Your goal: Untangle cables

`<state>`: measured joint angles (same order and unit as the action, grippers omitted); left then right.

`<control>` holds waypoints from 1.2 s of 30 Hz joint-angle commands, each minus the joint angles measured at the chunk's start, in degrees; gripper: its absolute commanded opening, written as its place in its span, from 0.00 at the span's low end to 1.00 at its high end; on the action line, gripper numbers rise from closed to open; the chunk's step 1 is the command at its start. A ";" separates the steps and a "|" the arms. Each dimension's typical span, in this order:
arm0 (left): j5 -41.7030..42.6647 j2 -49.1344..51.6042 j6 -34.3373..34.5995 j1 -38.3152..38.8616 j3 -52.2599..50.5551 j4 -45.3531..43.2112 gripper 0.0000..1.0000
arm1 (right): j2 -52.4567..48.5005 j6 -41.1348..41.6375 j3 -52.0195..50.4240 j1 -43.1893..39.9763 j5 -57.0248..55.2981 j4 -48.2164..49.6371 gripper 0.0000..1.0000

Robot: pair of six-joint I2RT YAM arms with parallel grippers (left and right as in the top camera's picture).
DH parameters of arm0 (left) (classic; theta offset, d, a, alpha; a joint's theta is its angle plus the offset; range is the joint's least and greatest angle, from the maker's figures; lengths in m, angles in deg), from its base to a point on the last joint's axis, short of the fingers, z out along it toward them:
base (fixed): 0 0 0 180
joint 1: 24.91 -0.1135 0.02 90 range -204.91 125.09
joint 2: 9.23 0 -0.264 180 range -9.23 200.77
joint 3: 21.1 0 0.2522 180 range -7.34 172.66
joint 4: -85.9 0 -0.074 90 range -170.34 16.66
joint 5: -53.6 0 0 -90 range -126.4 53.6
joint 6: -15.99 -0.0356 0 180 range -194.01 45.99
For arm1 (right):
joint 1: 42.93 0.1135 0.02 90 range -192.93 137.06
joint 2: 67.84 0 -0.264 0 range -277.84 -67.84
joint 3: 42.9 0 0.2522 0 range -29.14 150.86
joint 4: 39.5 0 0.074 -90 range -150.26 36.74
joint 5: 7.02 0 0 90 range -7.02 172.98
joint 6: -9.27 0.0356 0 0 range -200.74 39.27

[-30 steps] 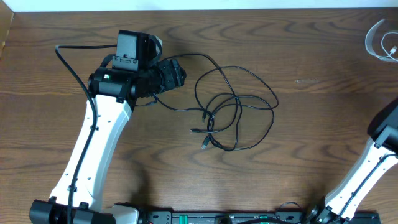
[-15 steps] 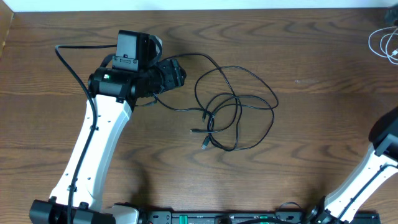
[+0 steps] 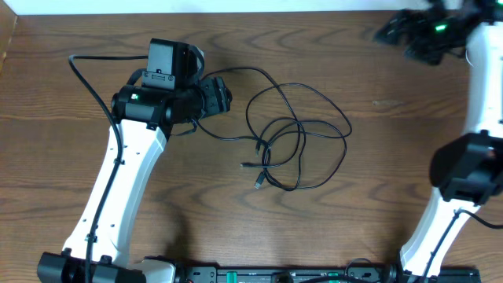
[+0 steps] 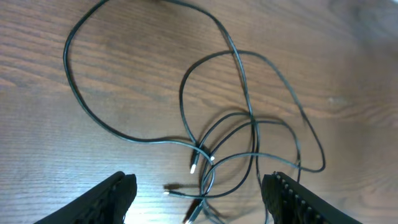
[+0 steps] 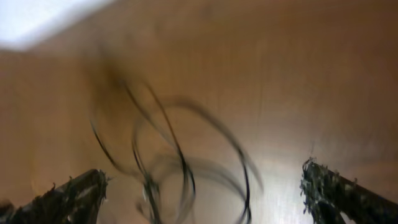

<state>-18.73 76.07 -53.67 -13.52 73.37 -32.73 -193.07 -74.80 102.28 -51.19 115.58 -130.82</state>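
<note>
The left gripper (image 3: 224,94) hangs with its dark, ridged jaws spread and empty above the wood-grain table (image 3: 393,157). Just to its right the cables (image 3: 267,149) — thin black cords with small plug ends — lie in loose, overlapping loops at mid-table. At the far right corner the blurred right gripper (image 3: 401,31) gapes wide, gripping nothing.

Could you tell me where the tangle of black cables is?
Overhead, the black cables lie centrally on the table, just right of the left gripper, well left of the right gripper.
</note>
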 commanded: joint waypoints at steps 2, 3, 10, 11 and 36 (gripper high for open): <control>4.59 1.36 -6.43 0.11 0.13 0.33 0.70 | -0.70 -3.89 0.00 6.12 -13.94 -4.52 0.99; 5.53 1.97 -7.08 0.59 0.13 0.35 0.70 | -0.68 -3.82 0.00 7.13 -16.65 -4.98 0.99; 5.70 11.41 -13.14 10.29 0.13 -4.26 0.76 | -0.70 -1.70 0.00 5.33 -18.03 -4.42 0.99; 5.70 12.81 -13.86 11.63 0.13 -5.53 0.77 | -0.68 -1.73 0.00 4.83 -18.08 -4.57 0.99; 4.66 30.86 -30.16 21.40 0.55 -20.31 0.31 | -0.70 -2.40 0.00 2.34 -17.64 -5.68 0.99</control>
<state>-13.49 108.42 -83.68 8.10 73.37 -53.07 -193.11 -76.86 102.28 -48.76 97.92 -136.54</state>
